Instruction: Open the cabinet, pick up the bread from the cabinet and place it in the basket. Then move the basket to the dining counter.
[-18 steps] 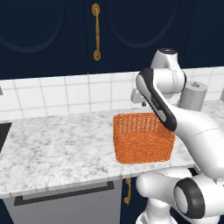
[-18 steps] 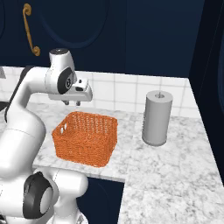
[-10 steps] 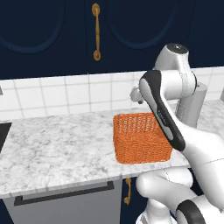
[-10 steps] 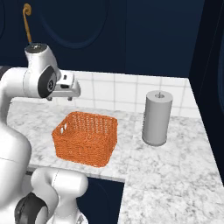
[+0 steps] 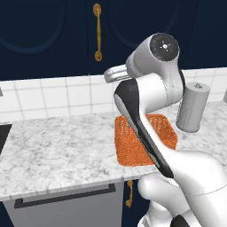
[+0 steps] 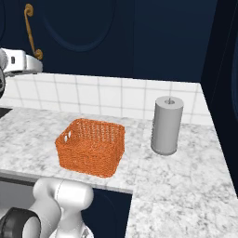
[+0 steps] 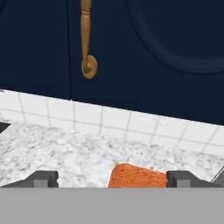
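Grey drawer front (image 5: pixel 66 205) with a black bar handle (image 5: pixel 64 196) is seen nearest, below the front edge of a white-grey marbled counter (image 5: pixel 57 150). An orange woven basket (image 6: pixel 90 146) is set on that counter close to its front edge, upright, with a small cut-out handle visible in one short side. No contents can be made out inside it from the right base view. In the left base view the basket (image 5: pixel 146 137) is partly covered by the white arm, which is raised in front of it. A grey paper-towel roll (image 6: pixel 166 125) is stood upright on the counter to the right of the basket, apart from it and nearer the tiled wall (image 6: pixel 111 95).

The gripper (image 7: pixel 113 179) is held wide, its two dark fingertips (image 7: pixel 43 178) well apart with nothing between them; the orange rim of the basket (image 7: pixel 138 176) is seen beyond the gap. The hand is pointed toward the wall, above the counter.

Farthest back, the dark navy cabinet (image 5: pixel 48 35) is mounted above the white tiles, its arched panel doors closed. A long brass handle (image 7: pixel 87 37) is seen hanging at the door's edge. The bread cannot be seen behind the closed doors.
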### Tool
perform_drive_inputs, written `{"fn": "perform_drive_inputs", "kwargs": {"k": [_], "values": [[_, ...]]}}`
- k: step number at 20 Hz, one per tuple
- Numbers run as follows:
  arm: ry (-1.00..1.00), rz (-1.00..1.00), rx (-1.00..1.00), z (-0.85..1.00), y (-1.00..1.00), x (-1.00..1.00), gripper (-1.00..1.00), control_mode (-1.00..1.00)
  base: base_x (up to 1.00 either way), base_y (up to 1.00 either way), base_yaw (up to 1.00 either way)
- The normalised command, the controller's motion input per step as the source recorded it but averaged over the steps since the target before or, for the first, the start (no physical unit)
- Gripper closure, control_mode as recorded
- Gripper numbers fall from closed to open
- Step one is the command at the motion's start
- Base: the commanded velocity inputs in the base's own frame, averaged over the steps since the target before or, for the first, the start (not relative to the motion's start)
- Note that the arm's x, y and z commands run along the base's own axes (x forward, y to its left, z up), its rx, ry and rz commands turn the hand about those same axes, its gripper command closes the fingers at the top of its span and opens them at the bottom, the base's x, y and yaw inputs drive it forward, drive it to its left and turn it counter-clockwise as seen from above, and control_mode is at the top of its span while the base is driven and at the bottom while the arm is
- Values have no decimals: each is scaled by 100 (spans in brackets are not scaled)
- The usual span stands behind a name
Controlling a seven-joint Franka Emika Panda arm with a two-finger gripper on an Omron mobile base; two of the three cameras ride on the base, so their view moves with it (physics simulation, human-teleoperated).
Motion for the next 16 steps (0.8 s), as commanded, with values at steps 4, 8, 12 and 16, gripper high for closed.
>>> {"fn": "perform_drive_inputs", "kwargs": {"k": [4,8,12,16], "values": [[-67,-1,12,37,51,34,-100,-100,0,0,0],[-65,0,16,-21,3,78,-100,-100,0,0,0],[-40,1,6,-34,0,91,-100,-100,0,0,0],[-13,-4,0,-7,3,72,-100,-100,0,0,0]]}}
